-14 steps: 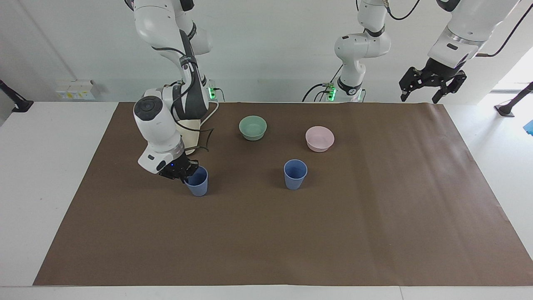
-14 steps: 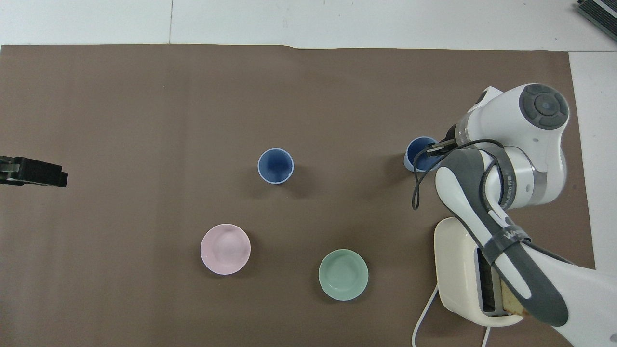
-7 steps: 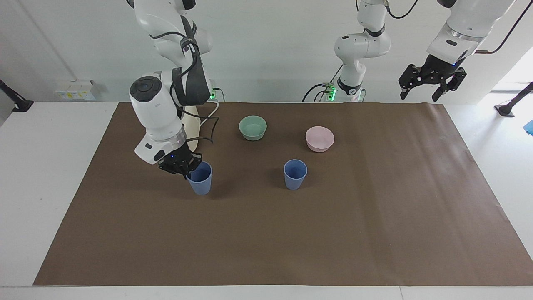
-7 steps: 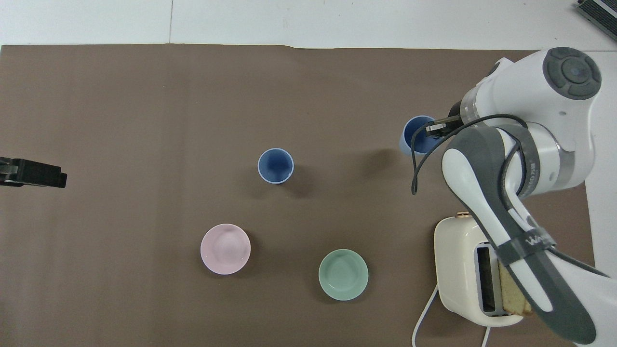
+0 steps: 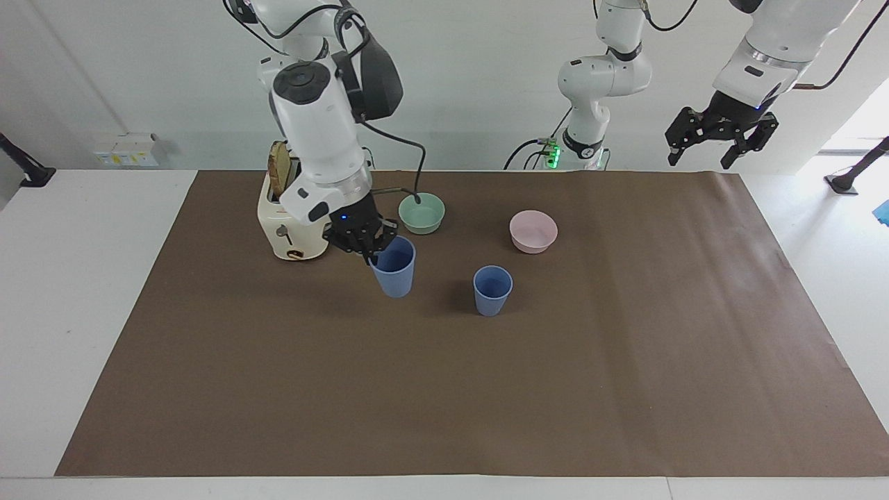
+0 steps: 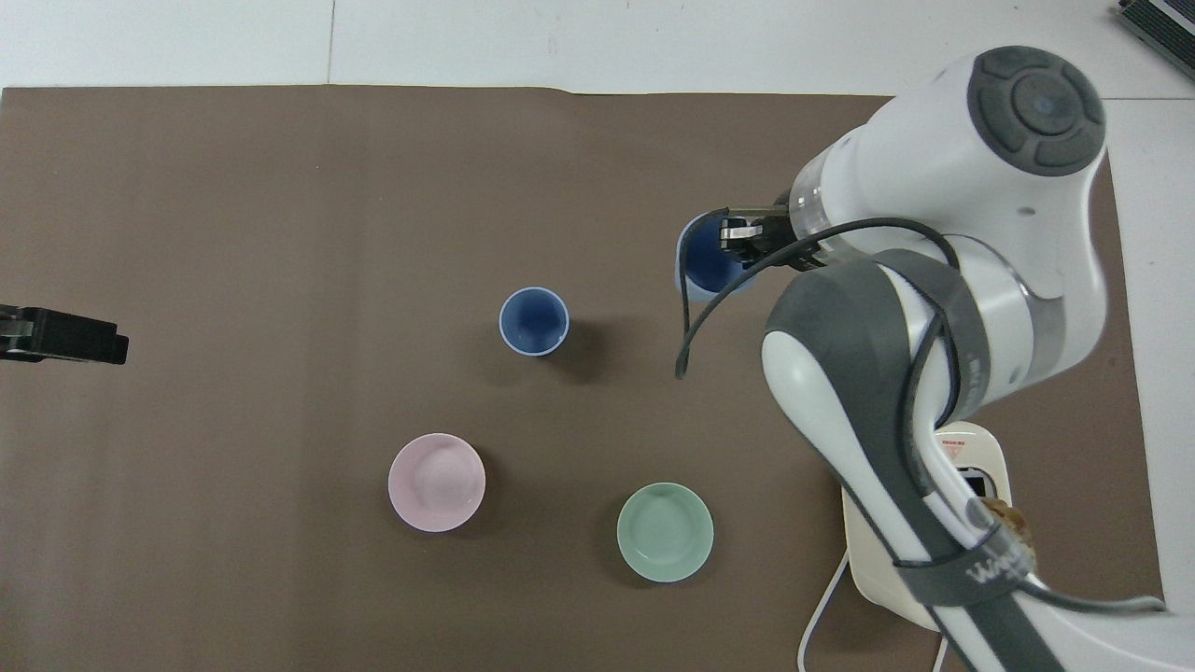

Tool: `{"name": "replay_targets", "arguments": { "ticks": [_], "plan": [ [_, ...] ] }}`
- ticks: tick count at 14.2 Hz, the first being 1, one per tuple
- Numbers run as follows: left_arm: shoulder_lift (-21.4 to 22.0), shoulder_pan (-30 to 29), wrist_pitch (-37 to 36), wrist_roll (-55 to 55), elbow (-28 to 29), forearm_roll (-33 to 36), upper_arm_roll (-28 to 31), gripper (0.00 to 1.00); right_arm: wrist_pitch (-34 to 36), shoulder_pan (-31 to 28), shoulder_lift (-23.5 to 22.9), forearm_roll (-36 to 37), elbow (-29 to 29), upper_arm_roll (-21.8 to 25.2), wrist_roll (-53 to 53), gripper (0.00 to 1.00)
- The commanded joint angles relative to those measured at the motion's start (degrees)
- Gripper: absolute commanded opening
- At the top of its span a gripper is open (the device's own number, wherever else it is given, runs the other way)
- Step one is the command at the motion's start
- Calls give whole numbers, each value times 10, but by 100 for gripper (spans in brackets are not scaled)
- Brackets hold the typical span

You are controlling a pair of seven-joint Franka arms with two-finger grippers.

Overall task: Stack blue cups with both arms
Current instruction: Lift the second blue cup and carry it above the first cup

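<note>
One blue cup stands upright on the brown mat, mid-table. A second blue cup hangs tilted a little above the mat, beside the standing one toward the right arm's end. My right gripper is shut on this cup's rim, one finger inside and one outside. My left gripper waits open and holds nothing, high over the mat's edge at the left arm's end.
A cream toaster with a slice of toast stands at the right arm's end. A mint-green bowl and a pink bowl sit nearer the robots than the standing cup.
My right gripper has lifted its blue cup off the mat and carried it toward the standing cup. The left gripper has barely moved.
</note>
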State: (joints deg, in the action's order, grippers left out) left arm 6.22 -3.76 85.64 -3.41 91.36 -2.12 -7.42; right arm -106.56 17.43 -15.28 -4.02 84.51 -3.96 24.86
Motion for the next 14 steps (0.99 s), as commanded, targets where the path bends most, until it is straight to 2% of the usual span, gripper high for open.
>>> {"name": "replay_targets", "arguments": {
  "ticks": [1,3,6,9,14],
  "plan": [
    [4,-10,-13,-5,-5,-7,-4,100,13,35,-18,-6,-36,0,61,0],
    [4,-10,-13,-5,-5,-7,-4,100,5,58,-22,-7,-48,-1,104,0],
    [4,-10,-13,-4,-5,-7,-4,100,-28,85,-27,-12,-44,-3,113,0],
    [4,-10,-13,-5,-4,-7,-4,100,-86,111,-71,-8,-47,-3,129,0],
    [4,-10,-13,-5,-4,-7,-4,100,-118,113,-99,-8,-48,-3,129,0]
  ]
}}
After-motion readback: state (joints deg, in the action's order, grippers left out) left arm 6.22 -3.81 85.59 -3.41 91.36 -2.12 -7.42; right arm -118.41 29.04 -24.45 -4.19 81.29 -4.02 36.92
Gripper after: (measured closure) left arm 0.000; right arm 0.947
